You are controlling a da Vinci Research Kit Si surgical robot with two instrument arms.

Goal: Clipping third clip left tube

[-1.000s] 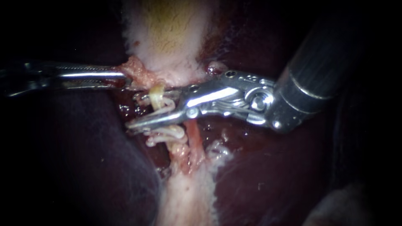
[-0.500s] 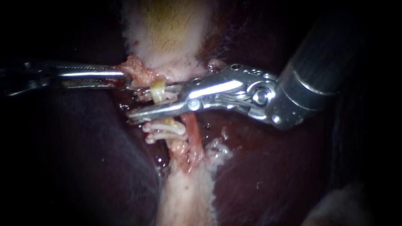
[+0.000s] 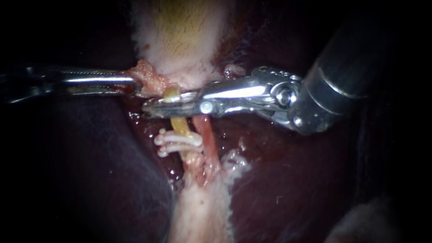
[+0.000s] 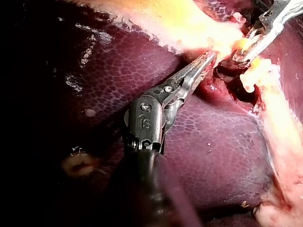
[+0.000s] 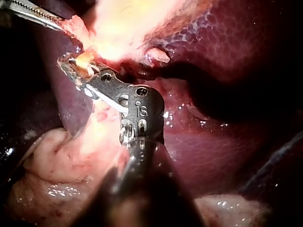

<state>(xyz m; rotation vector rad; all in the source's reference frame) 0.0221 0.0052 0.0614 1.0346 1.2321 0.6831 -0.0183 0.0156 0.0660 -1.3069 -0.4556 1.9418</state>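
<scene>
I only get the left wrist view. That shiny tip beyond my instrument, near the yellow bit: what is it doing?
Observer: The endoscope view shows the tool of the right instrument shut on the yellowish left tube.
Operator: My left instrument grips the gallbladder. Is that tube bare?
Observer: No, white clips cross it just below the tool.
Operator: Is it the only tube there?
Observer: No, a reddish tube runs alongside it, on its right in the endoscope view.

Surgical lab: raw liver [image 3: 279, 189], left instrument [image 3: 135, 83], right instrument [image 3: 149, 108].
</scene>
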